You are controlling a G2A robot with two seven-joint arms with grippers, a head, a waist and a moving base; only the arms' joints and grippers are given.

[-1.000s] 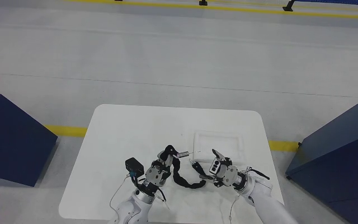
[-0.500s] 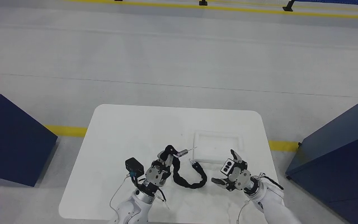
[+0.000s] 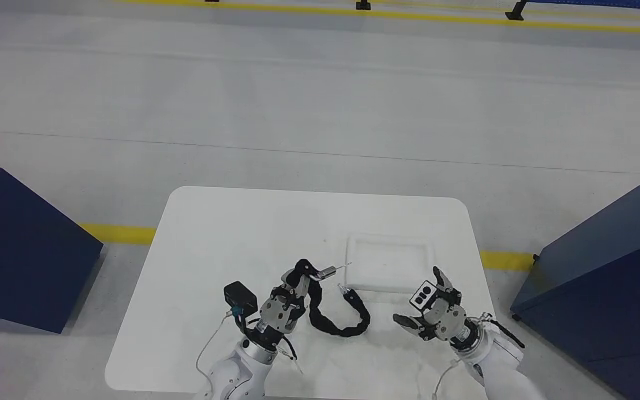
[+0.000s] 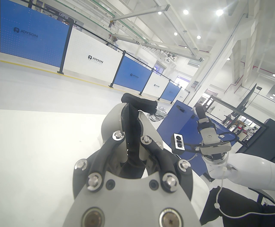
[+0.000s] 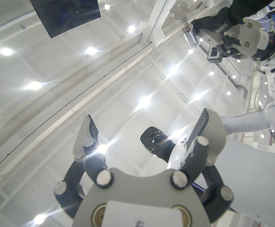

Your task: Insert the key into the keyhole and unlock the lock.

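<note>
A silver key is seen seated in the end of a short silver lock cylinder, its bow standing clear of the keyhole. The cylinder belongs to a black fabric-sleeved cable lock. The lock's sleeve is pinched between the pressed-together jaws of the left gripper just behind the cylinder, so that the cylinder and key project beyond the fingertips. From that grip the cable is draped down and curled in a loop on the round-cornered white table, toward its near edge. The cable's other end, tipped with metal, is laid apart from the cylinder, close to the near-left corner of a shallow white tray. The tray is placed right of the table's middle.

The right gripper is held over the near-right part of the table, beside the tray's near-right corner and well apart from the lock. Its jaws are spread wide, and nothing is held between the ribbed pads. It is turned upward, and the key and cylinder are seen off to its side, not between its jaws.
</note>
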